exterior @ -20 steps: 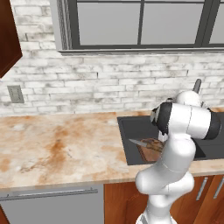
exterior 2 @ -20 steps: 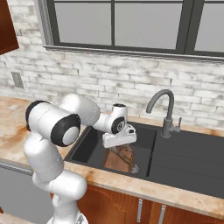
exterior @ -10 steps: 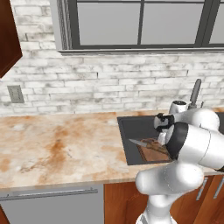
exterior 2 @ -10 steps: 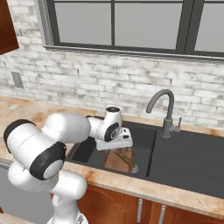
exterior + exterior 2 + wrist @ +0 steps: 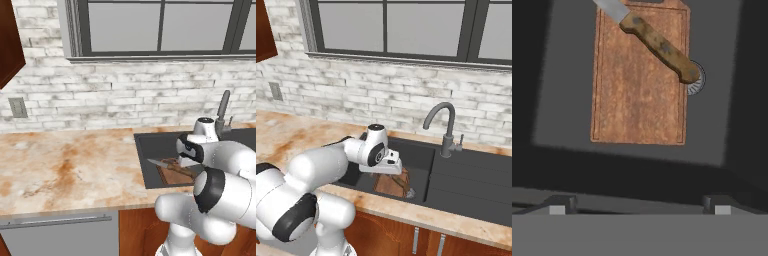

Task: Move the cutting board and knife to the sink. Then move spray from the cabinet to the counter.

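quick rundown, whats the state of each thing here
cutting board: lying flat in the sink basin
knife: lying on the board, handle past its edge
sink: holds board and knife, faucet not running
gripper: open, empty, above the board
counter: bare

No text, label, brand, number or sign can be read anywhere; the board (image 5: 639,75) and the knife (image 5: 657,42) lying on it show bare wood grain; the sink (image 5: 466,175), the counter (image 5: 65,165) and the brick wall (image 5: 125,95) carry no lettering.
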Available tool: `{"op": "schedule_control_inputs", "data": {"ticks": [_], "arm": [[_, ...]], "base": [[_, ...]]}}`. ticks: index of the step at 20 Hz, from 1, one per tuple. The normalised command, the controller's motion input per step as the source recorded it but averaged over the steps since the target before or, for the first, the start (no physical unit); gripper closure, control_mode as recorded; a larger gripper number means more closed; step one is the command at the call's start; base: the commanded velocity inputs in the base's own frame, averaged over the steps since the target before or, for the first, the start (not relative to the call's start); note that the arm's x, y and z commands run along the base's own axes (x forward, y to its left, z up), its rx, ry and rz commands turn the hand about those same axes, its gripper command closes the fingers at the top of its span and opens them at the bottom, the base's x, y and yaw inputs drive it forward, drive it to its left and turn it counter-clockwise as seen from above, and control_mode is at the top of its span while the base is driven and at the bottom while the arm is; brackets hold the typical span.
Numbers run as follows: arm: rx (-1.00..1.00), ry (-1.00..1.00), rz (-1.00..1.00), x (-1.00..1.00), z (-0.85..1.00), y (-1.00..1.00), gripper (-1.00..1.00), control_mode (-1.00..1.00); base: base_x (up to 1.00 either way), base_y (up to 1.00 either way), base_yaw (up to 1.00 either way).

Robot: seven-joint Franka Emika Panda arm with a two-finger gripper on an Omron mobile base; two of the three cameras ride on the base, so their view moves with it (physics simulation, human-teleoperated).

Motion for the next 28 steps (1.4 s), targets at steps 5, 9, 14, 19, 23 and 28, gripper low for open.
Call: {"op": "schedule_control_inputs", "data": {"ticks": [5, 9, 14, 19, 23, 28], "arm": [[0.00, 0.00, -0.15, -0.25, 0.12, 0.05, -1.00, -1.00], [0.00, 0.00, -0.17, -0.16, 0.08, 0.07, -1.00, -1.00], [0.00, 0.00, -0.04, -0.01, 0.00, 0.04, -1.00, -1.00], [0.00, 0.00, 0.00, 0.00, 0.00, 0.00, -1.00, 1.00], [0.00, 0.00, 0.00, 0.00, 0.00, 0.00, -1.00, 1.00], [0.00, 0.00, 0.00, 0.00, 0.00, 0.00, -1.00, 1.00]], "base": [[0.00, 0.00, 0.00], [0.00, 0.00, 0.00], [0.00, 0.00, 0.00], [-0.06, 0.00, 0.00], [-0.37, -0.01, -0.06], [-0.26, 0.05, -0.53]]}}
